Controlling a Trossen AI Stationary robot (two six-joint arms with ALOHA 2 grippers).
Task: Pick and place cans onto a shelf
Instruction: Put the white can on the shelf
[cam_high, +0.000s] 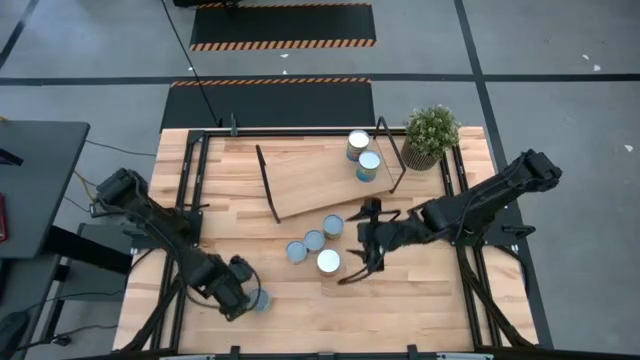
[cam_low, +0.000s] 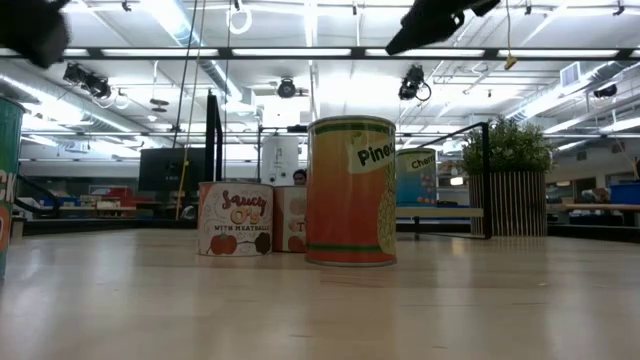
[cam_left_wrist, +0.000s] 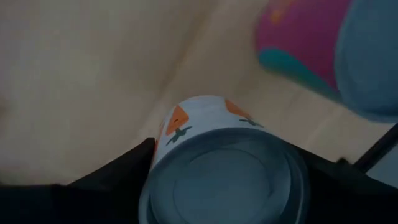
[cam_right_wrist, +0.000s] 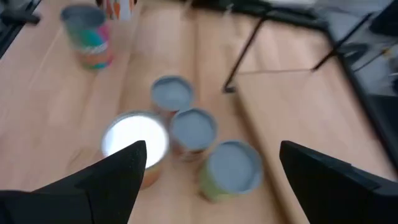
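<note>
Wooden table planks are carrying a loose cluster of four cans near the middle, while two more cans are standing on the shelf toward one o'clock, beside a potted plant. At seven o'clock the left claw is holding a carrot-labelled can above the table, its fingers closed on either side. Just at three o'clock of the cluster, the right claw is hanging above the table, spread wide and holding nothing.
</note>
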